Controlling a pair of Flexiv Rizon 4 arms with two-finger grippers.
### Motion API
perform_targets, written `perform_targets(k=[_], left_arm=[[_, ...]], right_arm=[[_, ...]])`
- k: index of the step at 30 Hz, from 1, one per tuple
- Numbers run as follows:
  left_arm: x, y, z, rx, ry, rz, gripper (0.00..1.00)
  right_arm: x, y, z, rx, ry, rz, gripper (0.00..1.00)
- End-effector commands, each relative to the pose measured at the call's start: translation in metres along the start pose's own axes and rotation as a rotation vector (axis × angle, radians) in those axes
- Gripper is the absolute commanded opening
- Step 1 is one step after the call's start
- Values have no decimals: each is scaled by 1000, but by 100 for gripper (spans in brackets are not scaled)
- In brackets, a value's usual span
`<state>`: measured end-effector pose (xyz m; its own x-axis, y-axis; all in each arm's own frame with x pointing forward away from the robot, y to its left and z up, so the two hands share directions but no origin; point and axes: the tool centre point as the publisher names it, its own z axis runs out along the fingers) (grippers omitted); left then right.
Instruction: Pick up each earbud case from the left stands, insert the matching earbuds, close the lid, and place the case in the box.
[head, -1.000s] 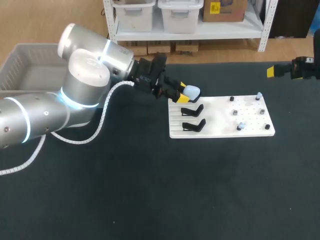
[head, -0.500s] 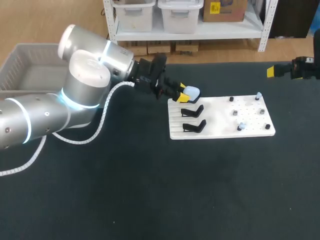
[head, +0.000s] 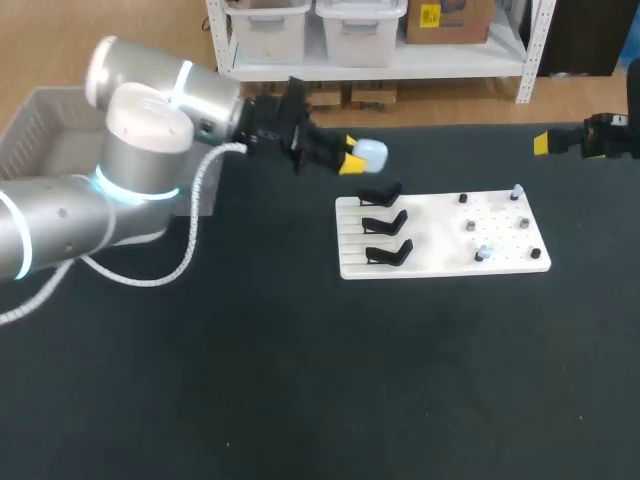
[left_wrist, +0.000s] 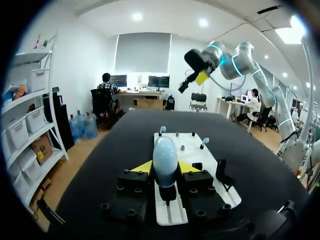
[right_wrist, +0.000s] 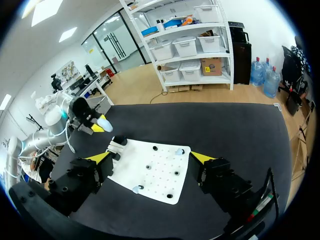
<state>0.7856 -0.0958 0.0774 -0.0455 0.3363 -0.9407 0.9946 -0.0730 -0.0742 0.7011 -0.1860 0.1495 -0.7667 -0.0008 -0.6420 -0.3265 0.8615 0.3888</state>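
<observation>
Lifted off its stand (head: 380, 192), the case (head: 371, 152) rides clamped in the left gripper (head: 352, 158), freed for loading earbuds (head: 481, 252); the right gripper (right_wrist: 150, 157) waits wide open beyond the board (head: 440, 235).

The scene is lit brightly and evenly from overhead; recessed ceiling lights (left_wrist: 137, 16) show in the left wrist view. The black table (head: 300, 380) soaks up the light and shows hardly any shadow, while the white board (head: 440, 240) lying on it is bright but keeps its detail. The left arm (head: 140, 140) carries broad soft highlights on its silver shell, and the earbud case (left_wrist: 165, 155) a faint sheen. In both wrist views straight lines bow toward the rim.
</observation>
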Motion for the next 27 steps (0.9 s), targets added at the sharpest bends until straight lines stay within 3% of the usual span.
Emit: perform_targets(k=[1,7,13,22,27], left_arm=[[-16,-31,-37,-71,-46,4,0],[-50,-46,-65,-72,-114,26,0],[-70,-60,-74,-76,-154,29,0],[-77,-72,-73,-102,-219,-30,0],[-73,-74,-70,-112,-215,-43,0]], right_arm=[[0,0,0,1,0,0,100],[0,0,0,1,0,0,100],[0,0,0,1,0,0,100],[0,0,0,1,0,0,100],[0,0,0,1,0,0,100]])
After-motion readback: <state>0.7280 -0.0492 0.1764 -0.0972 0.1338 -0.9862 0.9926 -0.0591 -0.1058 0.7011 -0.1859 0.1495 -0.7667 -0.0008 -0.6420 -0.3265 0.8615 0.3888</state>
